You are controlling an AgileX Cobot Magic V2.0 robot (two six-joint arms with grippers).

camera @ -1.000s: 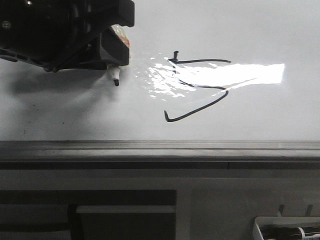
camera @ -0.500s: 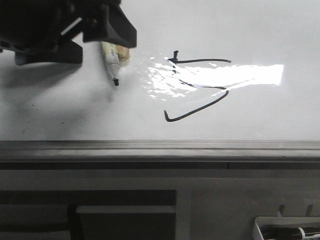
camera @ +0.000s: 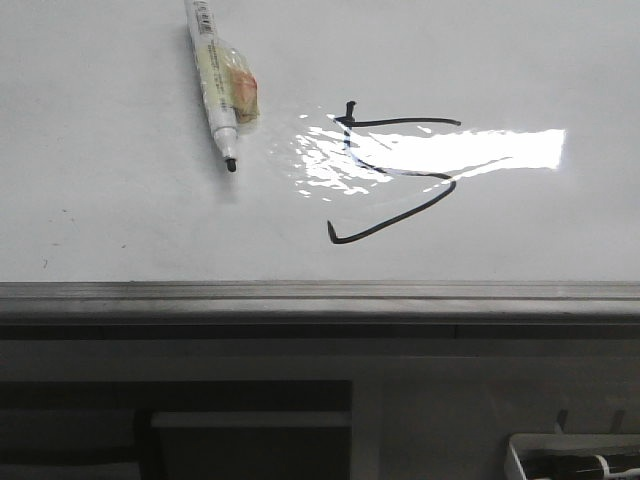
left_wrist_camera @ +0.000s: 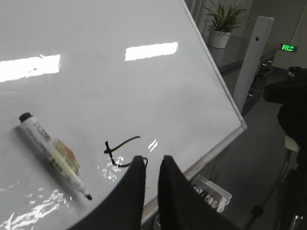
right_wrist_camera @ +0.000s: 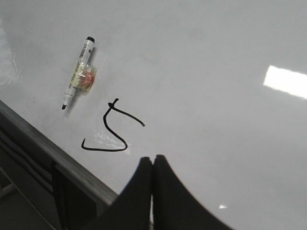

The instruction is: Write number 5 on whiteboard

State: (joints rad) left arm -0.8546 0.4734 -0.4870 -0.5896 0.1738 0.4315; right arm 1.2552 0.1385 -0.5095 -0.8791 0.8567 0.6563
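The number 5 [camera: 400, 122] stands in thin black strokes on the whiteboard [camera: 120, 200], partly under a bright glare. It also shows in the left wrist view as 5 [left_wrist_camera: 122, 141] and in the right wrist view as 5 [right_wrist_camera: 125, 115]. A white marker [camera: 215, 80] lies loose on the board left of the 5, uncapped, black tip towards the rail. My left gripper [left_wrist_camera: 152, 160] hovers above the board, a narrow gap between its fingers, holding nothing. My right gripper [right_wrist_camera: 153, 160] is shut and empty, off the board's surface. Neither gripper shows in the front view.
A grey metal rail [camera: 320, 292] runs along the board's near edge. A white tray [camera: 575, 455] holding dark markers sits below it at the right. Beyond the board's corner stand a potted plant [left_wrist_camera: 223, 21] and a white post [left_wrist_camera: 254, 52].
My left gripper let go of the marker and withdrew out of the front view. The marker now lies free on the board, its tip in about the same spot.
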